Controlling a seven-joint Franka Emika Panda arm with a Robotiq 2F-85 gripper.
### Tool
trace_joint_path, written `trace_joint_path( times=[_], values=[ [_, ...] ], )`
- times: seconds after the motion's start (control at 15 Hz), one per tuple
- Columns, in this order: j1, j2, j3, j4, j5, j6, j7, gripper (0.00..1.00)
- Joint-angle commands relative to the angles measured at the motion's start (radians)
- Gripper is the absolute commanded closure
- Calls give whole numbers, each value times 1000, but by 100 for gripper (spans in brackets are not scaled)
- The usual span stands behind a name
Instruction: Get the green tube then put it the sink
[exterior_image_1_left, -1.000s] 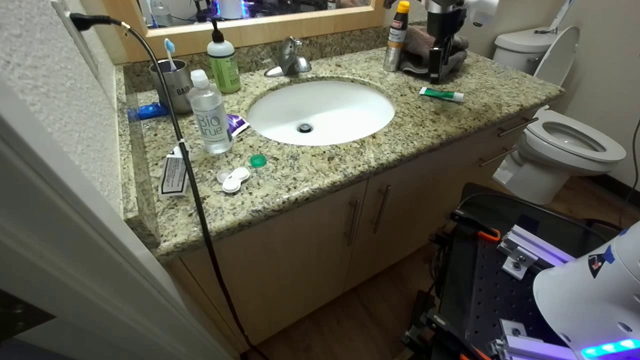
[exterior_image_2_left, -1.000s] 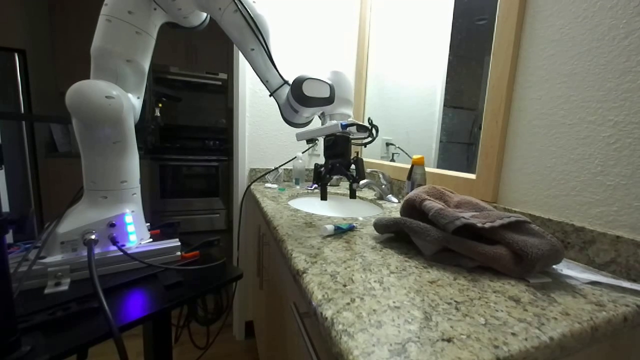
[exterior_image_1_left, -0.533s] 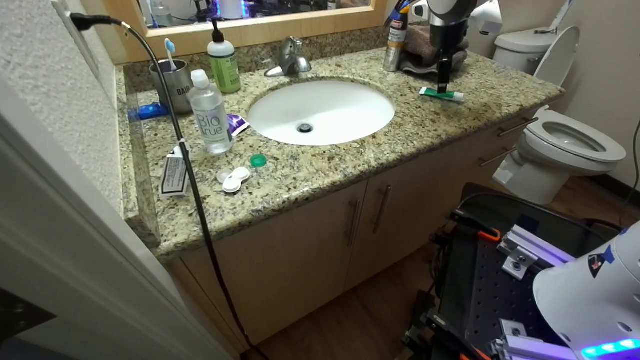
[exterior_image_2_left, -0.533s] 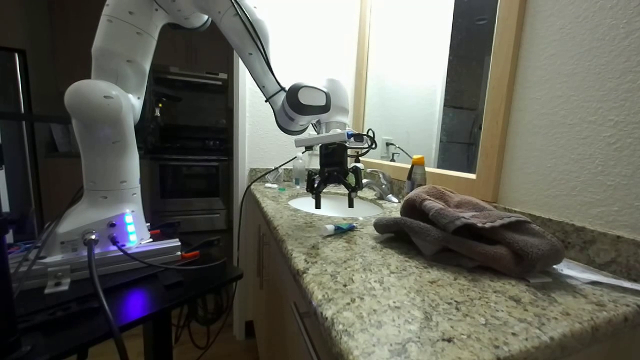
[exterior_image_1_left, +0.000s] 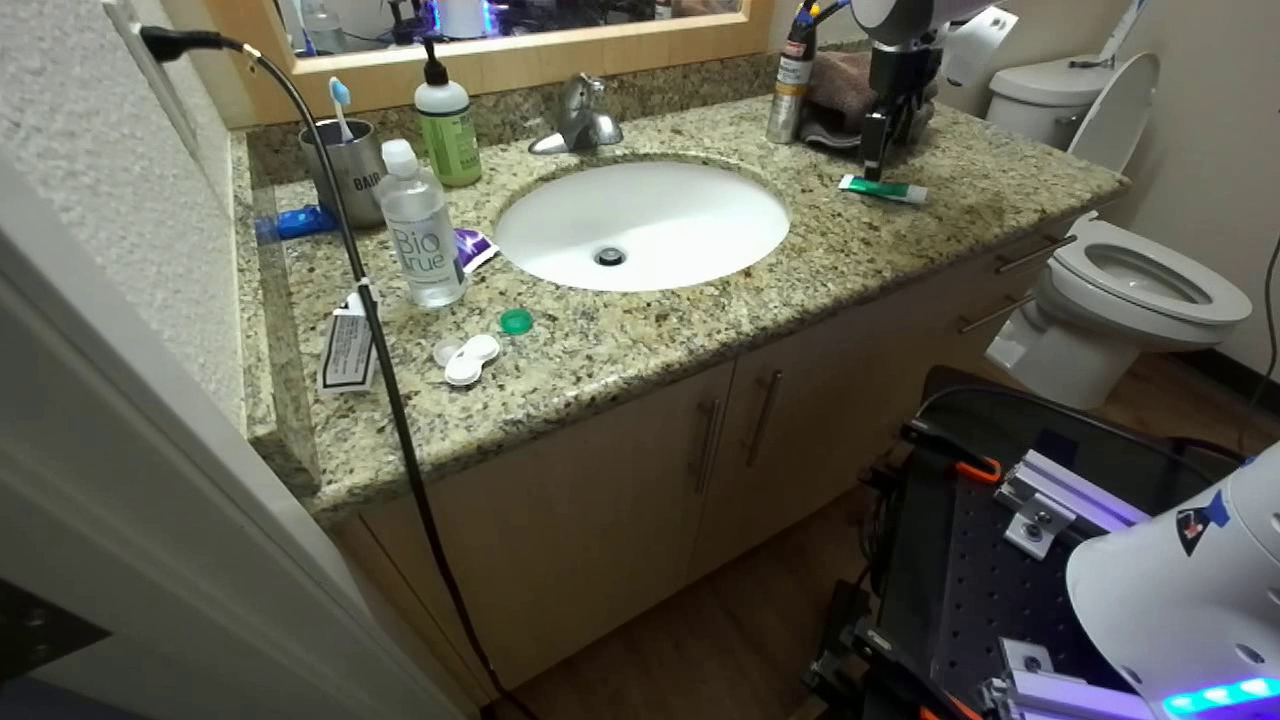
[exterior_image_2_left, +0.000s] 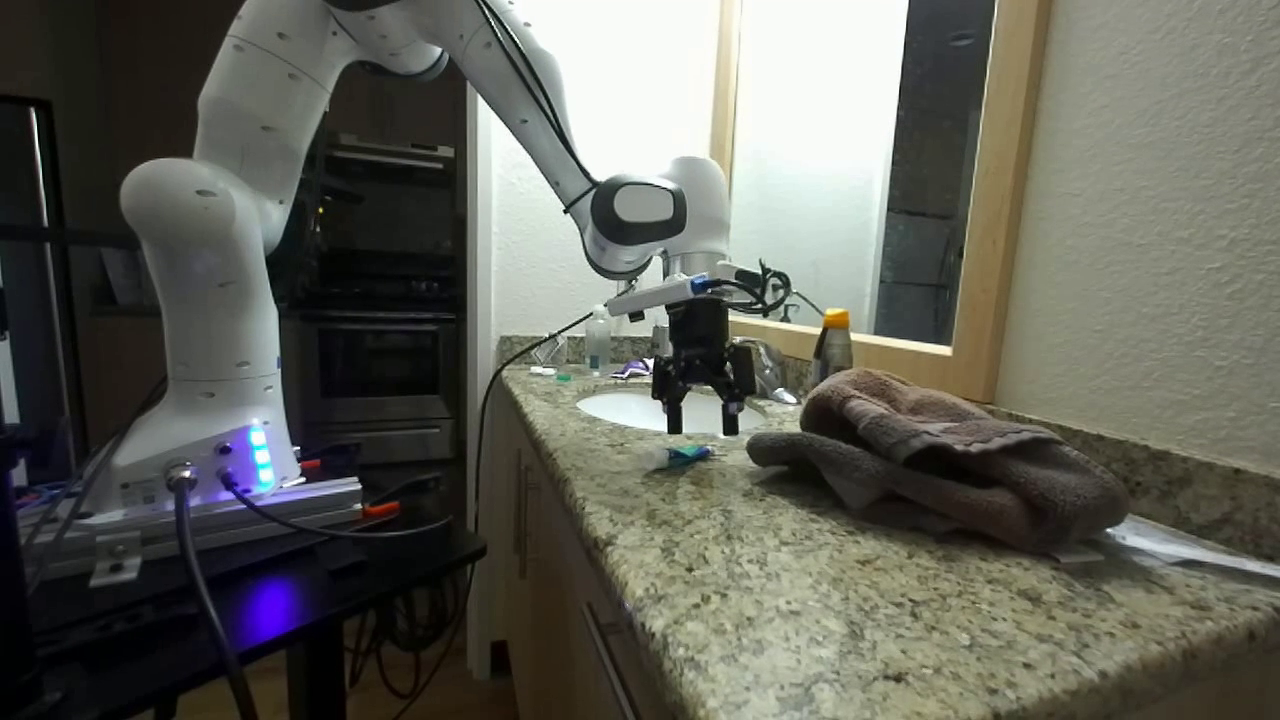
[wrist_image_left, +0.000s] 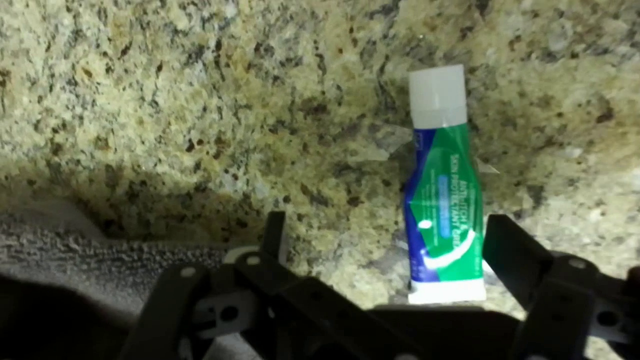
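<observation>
Green tube (wrist_image_left: 445, 205): right of centre in the wrist view, flat on the desk (wrist_image_left: 240, 115), ungrasped.
Fingers (wrist_image_left: 515, 260): apart, seen either side of the tube's lower half.
Sink (exterior_image_1_left: 660, 215): upper centre of an exterior view.
Tube pickup: probably in hand, at alignment.
Next move: likely centring, lowering, closing.

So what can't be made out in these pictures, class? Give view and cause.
Finest print on the green tube, wrist view: blurred, too small.
Part of the sink, in an exterior view: behind the gripper.
Some of the towel, in an exterior view: behind the gripper.
Top of the arm, in an exterior view: cut off by the top edge.
</observation>
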Motion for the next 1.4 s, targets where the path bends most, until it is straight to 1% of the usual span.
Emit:
trace_joint_path(
  times=[0.0,0.07,0.2,0.33,0.4,0.47,0.73,0.93,1.0,1.07,1.27,1.33],
  values=[
    [-18,11,16,9,-12,-3,20,0],
    [-19,20,17,15,-12,-4,27,0],
    [-26,-3,30,1,-9,-39,-12,0],
    [-35,-20,47,2,2,-112,-79,0],
    [-22,-16,36,4,-17,-116,-67,0],
    [-17,11,32,18,-10,-84,-31,0],
    [-19,12,42,22,2,-85,-38,0],
    [-32,77,72,91,70,-170,-32,0],
    [-27,92,69,97,70,-158,-13,0],
    [-17,40,60,45,42,-132,-19,0],
    [-19,68,67,73,47,-143,-5,0],
    [-19,69,67,74,47,-143,-4,6]
  ],
)
